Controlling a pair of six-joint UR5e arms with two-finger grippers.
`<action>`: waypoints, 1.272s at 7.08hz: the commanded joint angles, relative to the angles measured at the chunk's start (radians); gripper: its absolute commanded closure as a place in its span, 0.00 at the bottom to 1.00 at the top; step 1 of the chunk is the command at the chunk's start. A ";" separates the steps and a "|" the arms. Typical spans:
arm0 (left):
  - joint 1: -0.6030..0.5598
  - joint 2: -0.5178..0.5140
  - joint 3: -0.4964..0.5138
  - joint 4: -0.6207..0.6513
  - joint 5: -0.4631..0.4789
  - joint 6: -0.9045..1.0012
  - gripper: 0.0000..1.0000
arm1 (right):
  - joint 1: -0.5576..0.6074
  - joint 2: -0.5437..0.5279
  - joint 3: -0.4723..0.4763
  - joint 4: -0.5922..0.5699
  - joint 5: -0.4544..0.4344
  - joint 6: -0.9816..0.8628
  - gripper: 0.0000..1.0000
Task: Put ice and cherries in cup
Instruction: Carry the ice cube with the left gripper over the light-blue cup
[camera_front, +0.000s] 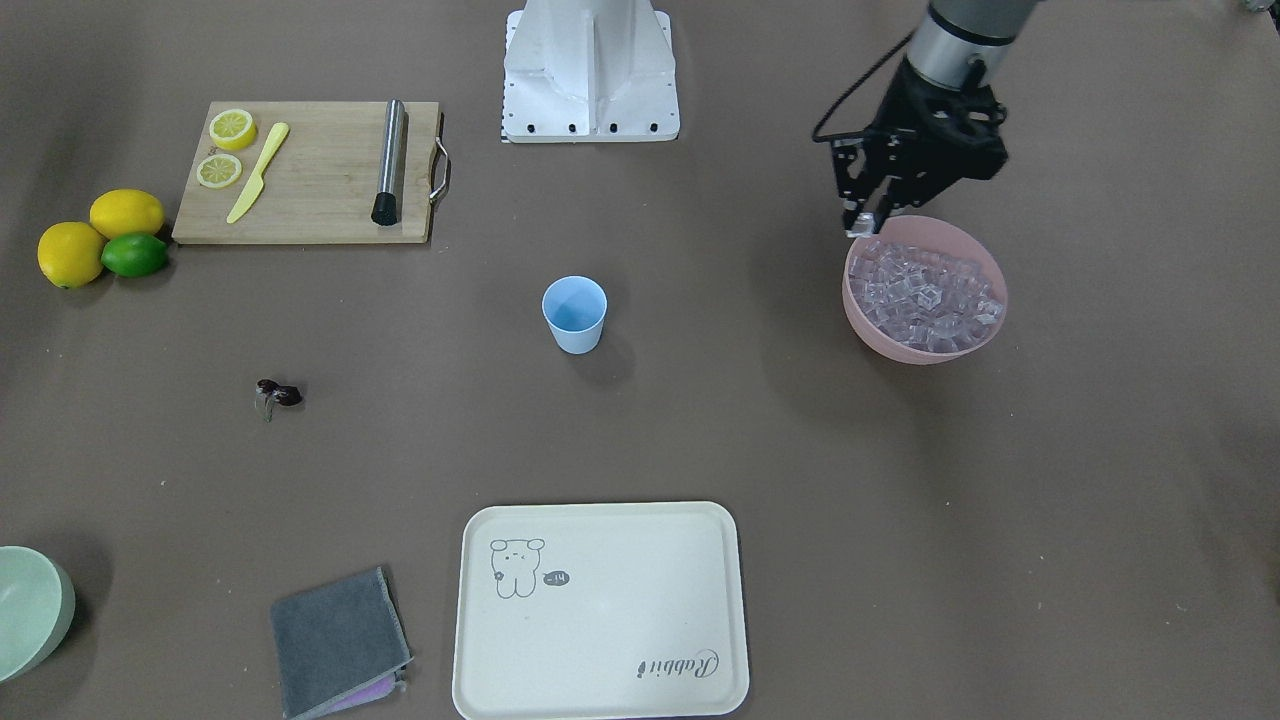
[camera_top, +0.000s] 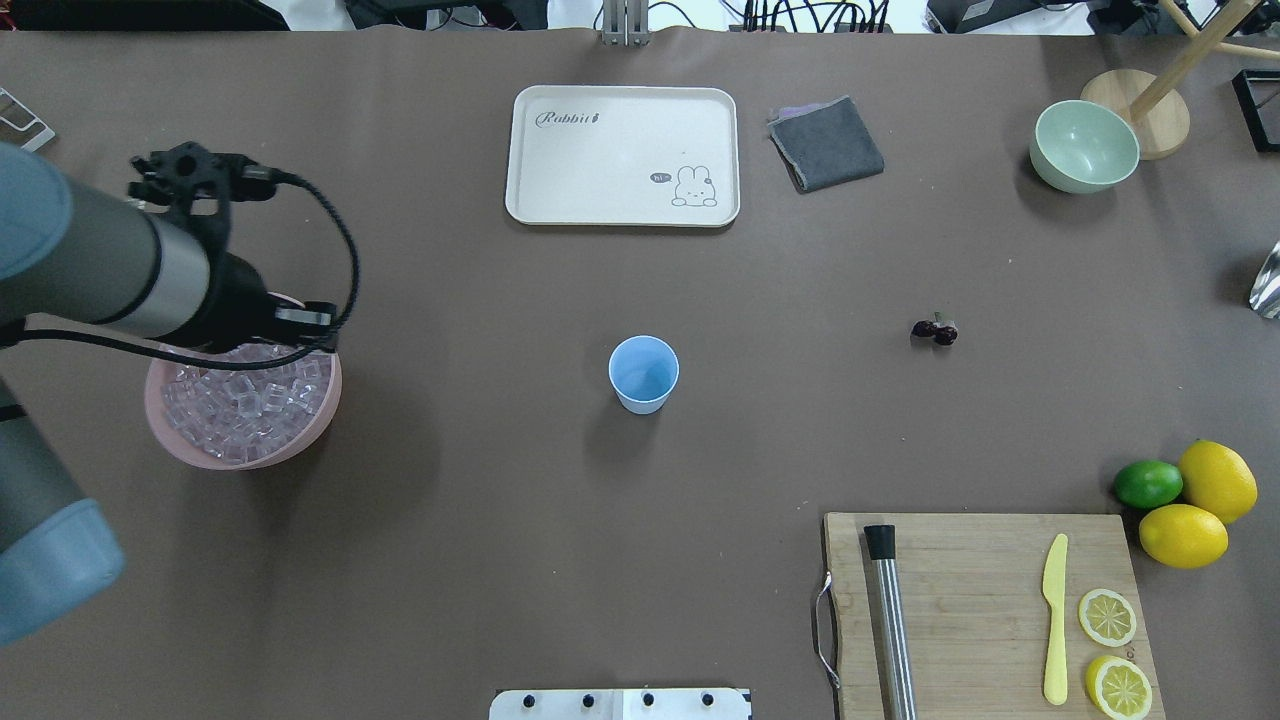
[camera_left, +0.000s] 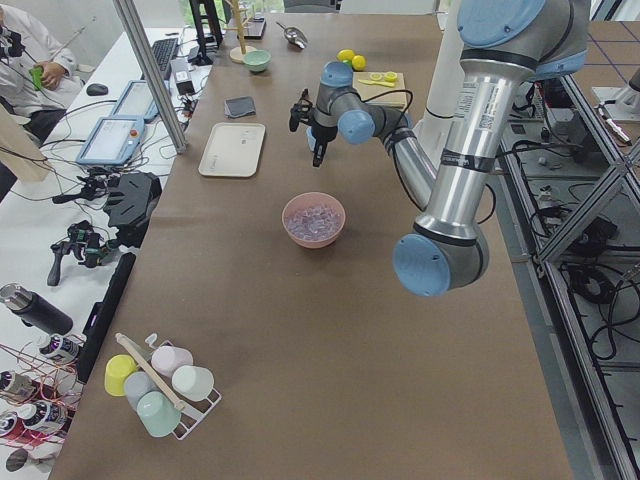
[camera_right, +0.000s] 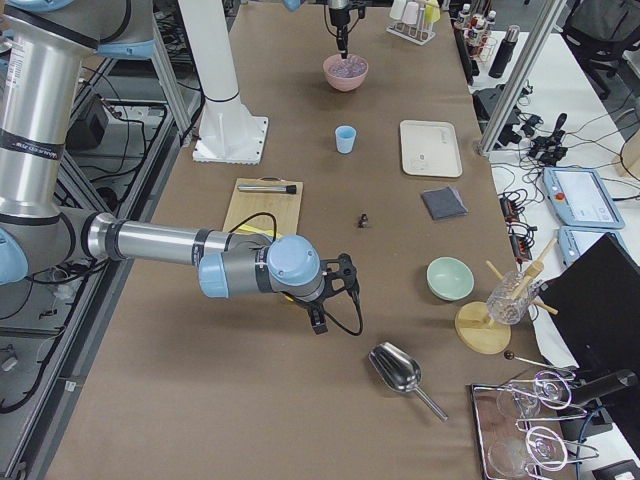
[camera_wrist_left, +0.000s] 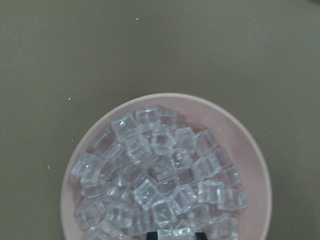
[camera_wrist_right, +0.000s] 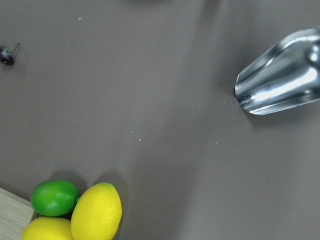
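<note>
In the front-facing view, the left gripper (camera_front: 866, 222) is seen above the robot-side rim of the pink bowl (camera_front: 900, 345), its tips just over the ice (camera_front: 925, 295). In the overhead view those tips show beyond the arm's end. Both in the front-facing view and in the left wrist view is a single cube (camera_wrist_left: 176, 233) seen pinched between the two dark fingertips, above the heap of many cubes. The right gripper (camera_right: 317, 320) is shown in the exterior right view alone, and it cannot be told whether its fingers are apart or together. One metal scoop (camera_wrist_right: 280, 80) is cut off at the right wrist view's edge and at the overhead view's edge. One blue cup (camera_top: 643, 375) is seen upright at mid-table, well apart from the bowl. One pair of cherries (camera_top: 934, 329) lies on the table, to the cup's right. Two lemons (camera_top: 1217, 480) and one lime (camera_top: 1148, 483) are counted beside the cutting board (camera_top: 970, 580), on which two lemon slices (camera_top: 1107, 617) and one knife (camera_top: 1055, 620) are laid.
</note>
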 joint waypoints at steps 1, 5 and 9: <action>0.111 -0.305 0.188 0.059 0.116 -0.119 1.00 | -0.023 0.036 -0.002 -0.002 -0.009 0.004 0.01; 0.142 -0.493 0.490 -0.085 0.187 -0.170 1.00 | -0.158 0.152 -0.002 -0.006 -0.034 0.129 0.01; 0.208 -0.484 0.572 -0.213 0.282 -0.170 1.00 | -0.166 0.143 -0.003 -0.009 -0.020 0.131 0.00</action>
